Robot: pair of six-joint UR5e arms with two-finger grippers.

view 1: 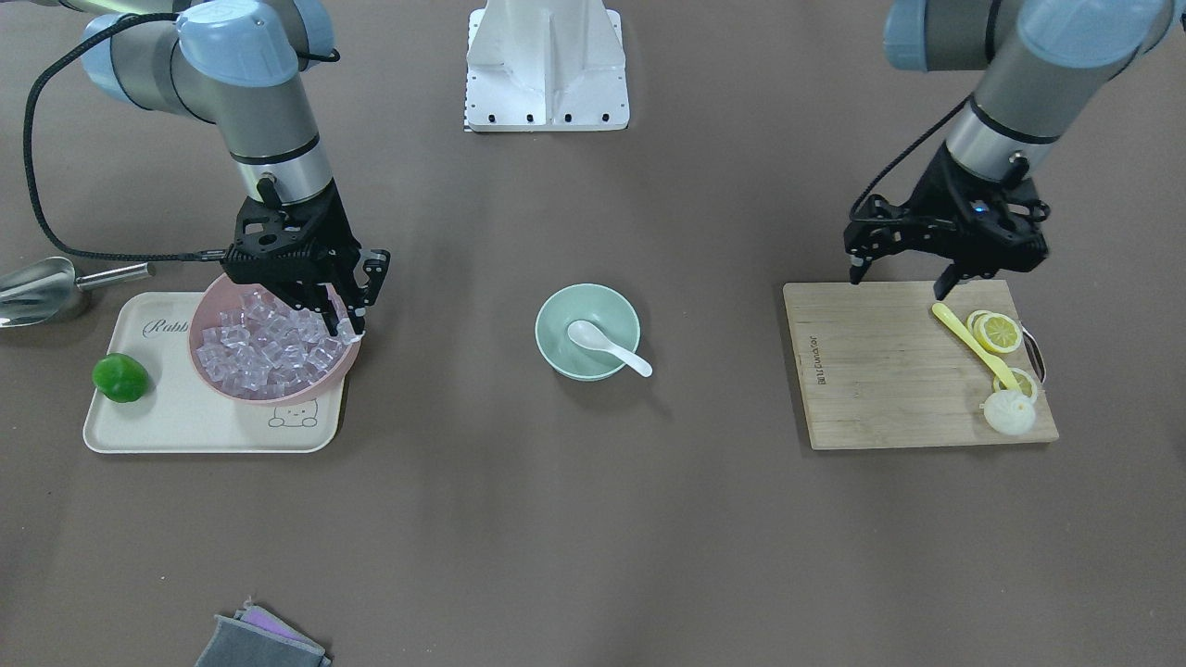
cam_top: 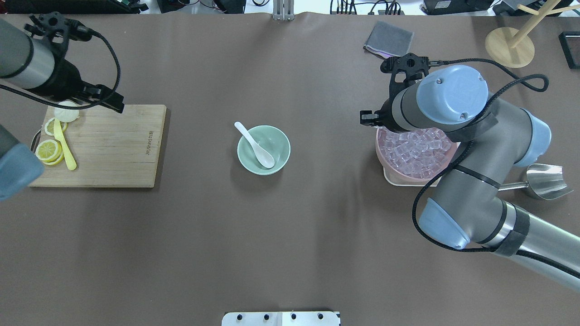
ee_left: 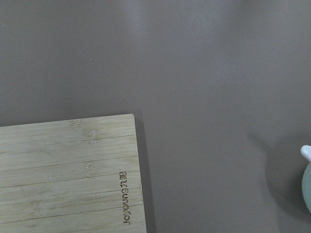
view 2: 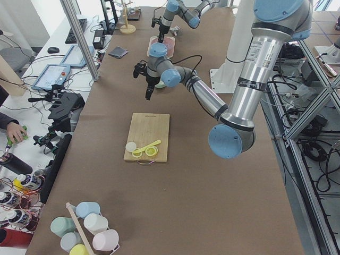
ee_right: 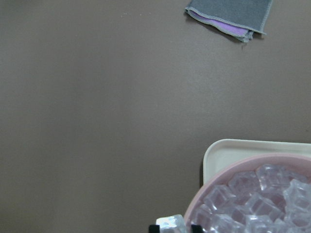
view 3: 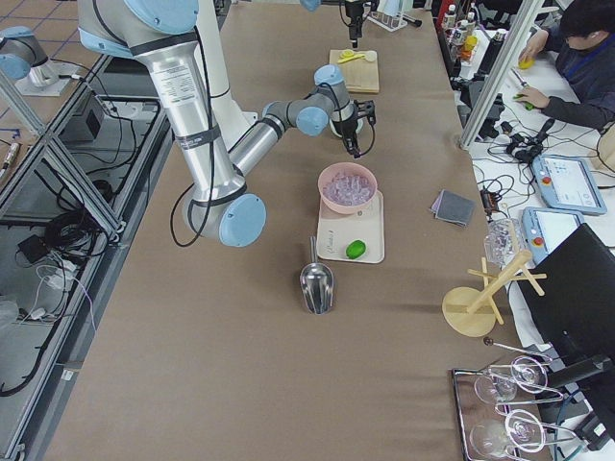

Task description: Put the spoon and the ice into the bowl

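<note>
Lift the small clear glassy ice cube [ee_right: 169, 223], pinched in the right claw [view 1: 345, 320] at the rim of the round pink bowl [view 1: 278, 399], straight up, carry level, release low into the small mint-green bowl [view 1: 607, 310] holding the glossy white soup spoon [view 1: 607, 347]; leave the spread-open left claw [view 1: 901, 278] idle.

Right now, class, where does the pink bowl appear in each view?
Front-facing: pink bowl, view's left.
Overhead: bowl at right, partly covered.
Exterior left: bowl far, top.
Exterior right: bowl at centre.
Left wrist: absent.
Right wrist: bowl bottom right.
Shared landmark: grey cloth.
</note>
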